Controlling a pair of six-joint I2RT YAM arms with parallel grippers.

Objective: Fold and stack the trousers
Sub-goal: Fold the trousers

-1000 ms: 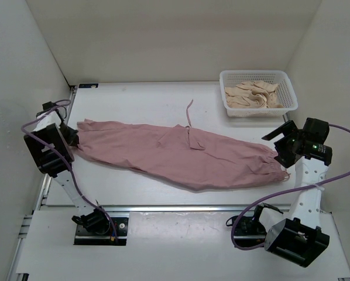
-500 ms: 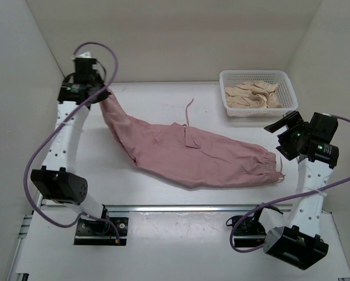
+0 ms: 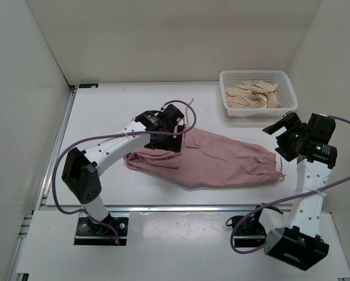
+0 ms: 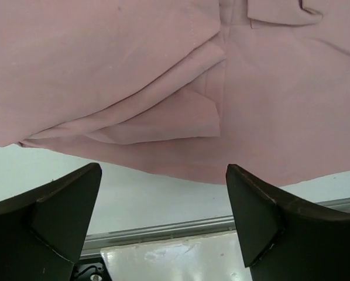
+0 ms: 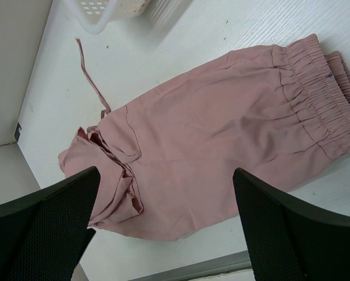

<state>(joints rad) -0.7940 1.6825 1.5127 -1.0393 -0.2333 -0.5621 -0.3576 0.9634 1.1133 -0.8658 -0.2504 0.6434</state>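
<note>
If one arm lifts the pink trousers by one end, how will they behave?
The trousers are probably floppy: the folded end lies in soft creases, so a lifted part would likely drape. They look thin, probably light. A push would likely bunch them.

I see trousers (image 3: 222,155) lying across the mid-bench (image 3: 134,99), left end doubled onto itself | basket (image 3: 254,73) behind them, far right, garments (image 3: 254,95) inside | left pincer (image 4: 163,170) above the doubled end

Trousers (image 3: 222,157): soft matt cloth (creased); table (image 3: 122,105) smooth, slightly glossy.
</note>
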